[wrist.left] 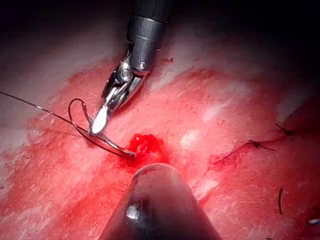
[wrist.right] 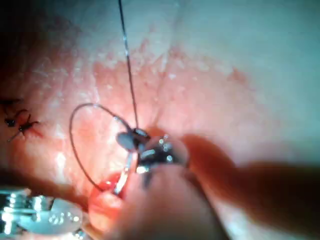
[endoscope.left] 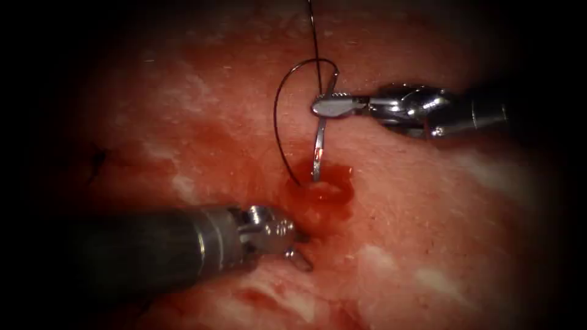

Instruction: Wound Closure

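Note:
My right tool [endoscope.left: 324, 107] comes in from the right, its jaws shut on the curved needle [endoscope.left: 318, 146] about a third of the way from its tail. The needle points down, and its tip sits in the red fluid [endoscope.left: 327, 195] at the open cut in the tissue [endoscope.left: 428, 201]. Dark thread [endoscope.left: 276, 116] loops left of the needle, dips into the same spot, and another strand rises out of view. The needle [wrist.left: 112, 145] [wrist.right: 125, 172] is held the same way in both wrist views. My left tool [endoscope.left: 298, 247] lies low left of the wound, jaws apart, holding nothing.
A dark stitch [endoscope.left: 98, 160] sits on the tissue far left. Finished stitches [wrist.left: 257, 145] [wrist.right: 20, 125] with short thread ends mark the closed stretch of the cut. The left tool's shaft [wrist.left: 155, 200] lies close over the tissue.

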You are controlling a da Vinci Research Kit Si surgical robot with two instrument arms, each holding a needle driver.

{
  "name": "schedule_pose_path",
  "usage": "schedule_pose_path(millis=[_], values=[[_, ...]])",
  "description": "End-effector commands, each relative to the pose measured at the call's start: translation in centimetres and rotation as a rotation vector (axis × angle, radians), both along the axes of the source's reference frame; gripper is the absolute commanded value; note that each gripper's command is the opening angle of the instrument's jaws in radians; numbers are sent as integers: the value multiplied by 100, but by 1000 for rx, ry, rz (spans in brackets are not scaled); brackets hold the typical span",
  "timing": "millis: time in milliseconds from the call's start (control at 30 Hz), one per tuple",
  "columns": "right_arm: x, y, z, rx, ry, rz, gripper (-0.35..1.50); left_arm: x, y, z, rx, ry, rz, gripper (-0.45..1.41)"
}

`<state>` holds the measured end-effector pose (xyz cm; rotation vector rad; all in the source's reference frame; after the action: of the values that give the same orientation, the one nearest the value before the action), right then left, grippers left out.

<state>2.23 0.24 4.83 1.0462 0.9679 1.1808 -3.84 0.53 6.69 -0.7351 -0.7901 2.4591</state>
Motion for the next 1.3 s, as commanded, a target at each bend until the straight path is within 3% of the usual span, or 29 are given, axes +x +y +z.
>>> schedule_pose_path(millis=[33,367,633,900,1300], values=[[7,-11,7,26,5,-11,-35,-6,-4,7,1,-1,2,14],[18,-29,-4,210,23,-60,-35,-3,-3,9,1,-3,5,14],[19,-49,-1,421,-75,-125,-35,-2,-3,9,1,-4,6,12],[27,-68,-16,494,-59,-179,-35,-1,-2,10,1,-5,8,12],[25,-77,-28,529,-54,-192,-35,2,-1,11,-1,-5,9,10]])
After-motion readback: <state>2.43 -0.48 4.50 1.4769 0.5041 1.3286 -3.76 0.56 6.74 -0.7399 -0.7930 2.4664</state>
